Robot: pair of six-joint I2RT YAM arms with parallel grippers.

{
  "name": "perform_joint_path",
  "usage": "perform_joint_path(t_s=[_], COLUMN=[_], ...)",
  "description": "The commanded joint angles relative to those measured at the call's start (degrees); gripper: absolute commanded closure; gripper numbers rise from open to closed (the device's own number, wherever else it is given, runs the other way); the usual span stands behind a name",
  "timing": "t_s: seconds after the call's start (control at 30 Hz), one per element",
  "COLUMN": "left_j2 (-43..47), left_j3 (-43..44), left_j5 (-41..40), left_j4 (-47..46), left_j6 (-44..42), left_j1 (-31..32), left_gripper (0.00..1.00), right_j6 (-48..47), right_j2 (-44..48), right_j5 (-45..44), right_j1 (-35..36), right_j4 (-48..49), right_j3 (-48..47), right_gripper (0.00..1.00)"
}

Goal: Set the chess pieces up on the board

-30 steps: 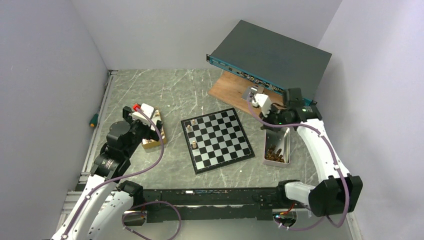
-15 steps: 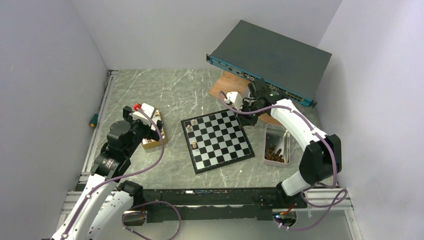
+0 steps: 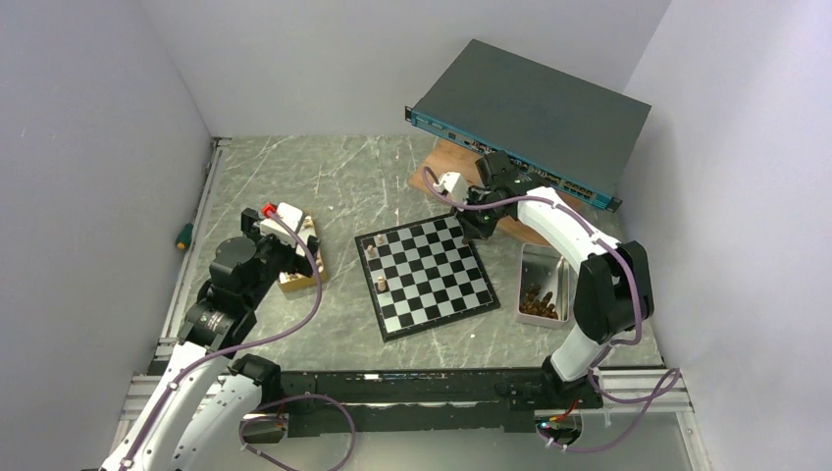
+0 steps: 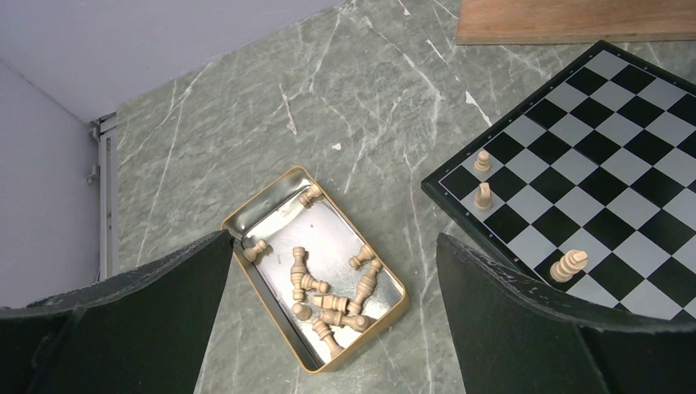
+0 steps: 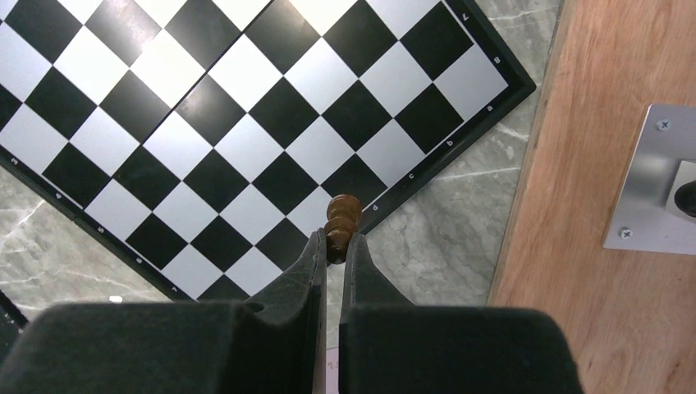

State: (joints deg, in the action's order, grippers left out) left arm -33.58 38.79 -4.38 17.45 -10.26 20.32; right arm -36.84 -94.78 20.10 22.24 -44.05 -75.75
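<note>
**Q:** What is your left side doing?

**A:** My left gripper [image 4: 332, 246] hangs above the gold tin [image 4: 354, 236]. Its fingers [image 4: 156, 304] are spread wide and hold nothing. The tin sits on the table just left of the board, and about a dozen light pieces [image 4: 328, 300] lie tumbled inside it.

**Q:** And the board?

**A:** The board [image 4: 607, 164] lies flat mid-table, turned a little askew. Three more light pieces [image 4: 484, 195] stand on it, all along its left side. Two are close together near the far-left corner, and one is farther down toward me.

**Q:** Your right?

**A:** My right gripper [image 5: 335, 246] is pinched tight on one dark piece [image 5: 341, 215], whose knobbed end sticks out past my fingertips. I am holding it over the board's far-right edge, right at the border. The piece does not touch the board.

**Q:** What lies beyond that?

**A:** The plank [image 5: 591, 123] lies just past that corner, with a strip of table between it and the board. A metal plate [image 5: 652, 185] is screwed onto it. Right of the board, the steel tin [image 3: 546, 259] holds the dark pieces [image 3: 542, 302], heaped at its near end.
</note>
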Motion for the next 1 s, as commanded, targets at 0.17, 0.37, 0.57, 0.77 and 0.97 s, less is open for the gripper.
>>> perform_joint_path(t_s=[0.17,0.37,0.57,0.77,0.97], left_j2=[0.2,0.0,0.1,0.2,0.1], left_j3=[1.1,1.1,1.1,1.1,1.0], left_j5=[-0.4,-0.4,-0.4,-0.3,-0.4], left_j4=[-1.4,-1.4,-1.4,-1.3,-1.4], left_j6=[0.0,0.0,0.0,-0.1,-0.1], left_j1=[-0.2,-0.2,-0.3,-0.2,-0.2], left_gripper=[0.0,0.0,0.0,0.0,0.0], right_j6=[3.5,3.7,3.7,4.0,4.1], right_j2=[-1.4,-2.4,-3.9,-6.7,-9.2], right_j5=[-1.0,-3.3,-6.0,-6.9,-6.8], right_j1=[0.3,0.6,1.3,1.5,1.7], right_j4=[5.1,5.6,5.4,4.3,3.3], right_j3=[-0.2,-0.7,-2.0,-3.7,-6.5], right_gripper=[1.0,1.0,1.0,1.0,1.0])
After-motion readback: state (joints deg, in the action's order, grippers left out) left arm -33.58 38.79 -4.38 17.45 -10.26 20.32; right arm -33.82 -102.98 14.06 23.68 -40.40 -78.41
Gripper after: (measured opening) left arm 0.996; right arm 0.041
